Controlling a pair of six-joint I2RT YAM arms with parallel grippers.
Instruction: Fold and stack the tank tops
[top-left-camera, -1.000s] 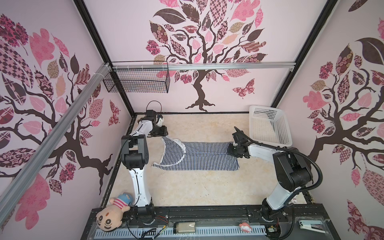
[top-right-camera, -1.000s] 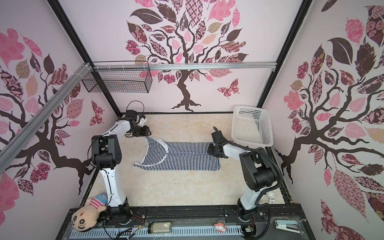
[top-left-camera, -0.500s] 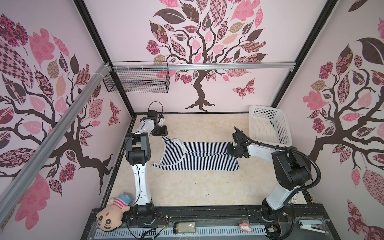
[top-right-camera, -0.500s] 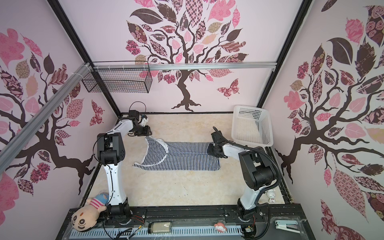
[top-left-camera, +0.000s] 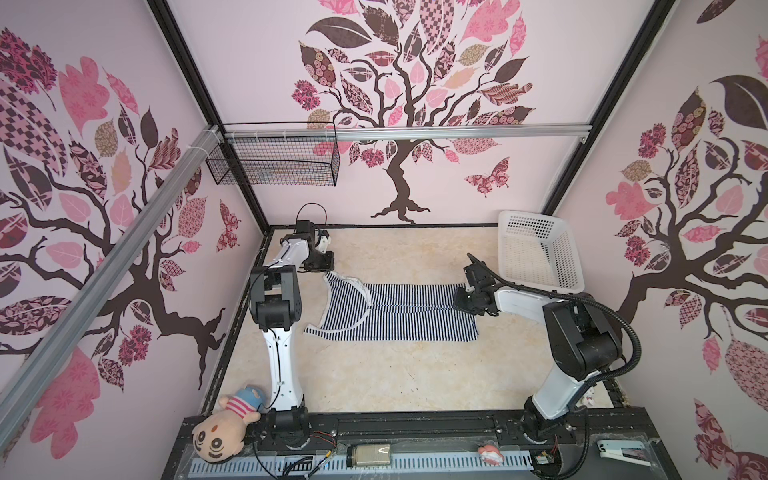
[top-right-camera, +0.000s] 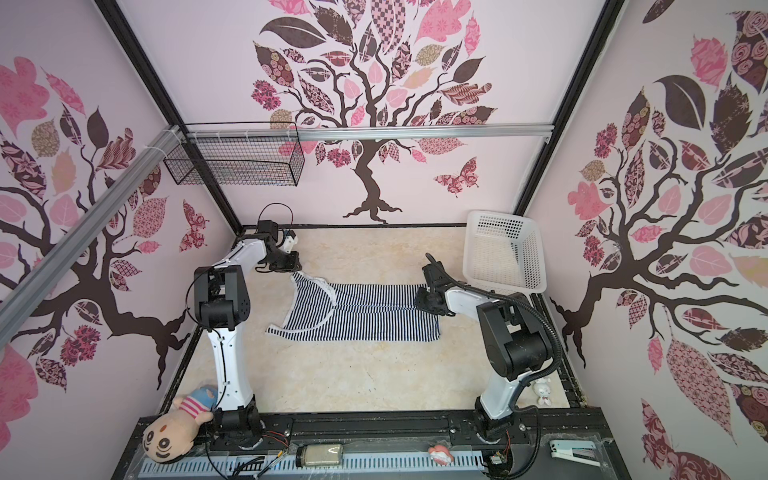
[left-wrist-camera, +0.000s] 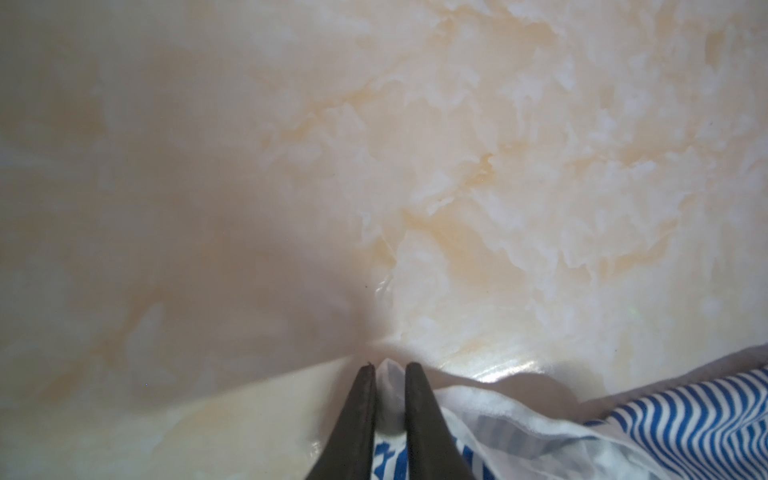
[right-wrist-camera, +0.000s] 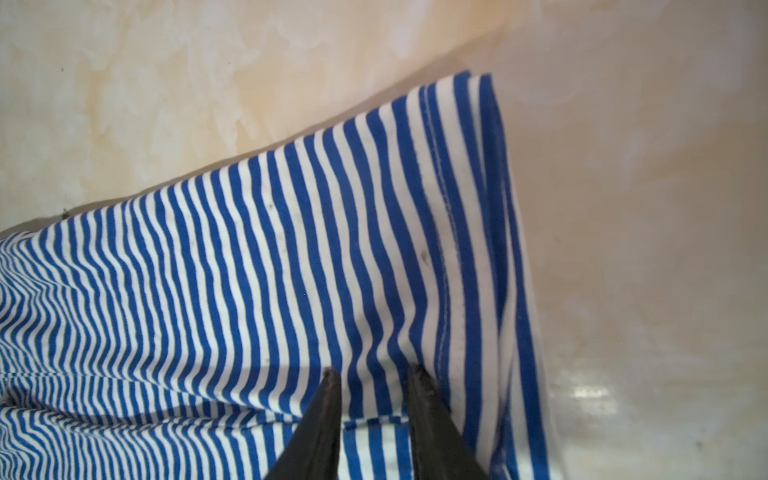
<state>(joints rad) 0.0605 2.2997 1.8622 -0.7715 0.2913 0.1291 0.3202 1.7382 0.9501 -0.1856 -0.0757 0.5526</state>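
1. Tank top (top-left-camera: 411, 311) lay spread flat mid-worktop (top-left-camera: 374, 382), between both arms.
2. Right end effector (right-wrist-camera: 374, 372) stayed partly open near its hem.
3. Left end effector (left-wrist-camera: 389, 368) had just closed onto the white shoulder edging, so lifting for a fold looked possible.

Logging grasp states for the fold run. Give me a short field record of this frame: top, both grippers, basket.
tank top: one, spread on the table, straps toward the left arm, hem toward the right arm
left gripper: shut on the tank top's white strap edge
right gripper: partly open at striped fabric near the hem
basket: white, far right corner, apart from the tank top, looks empty
stack: none seen
doll: front left, by the left arm's base
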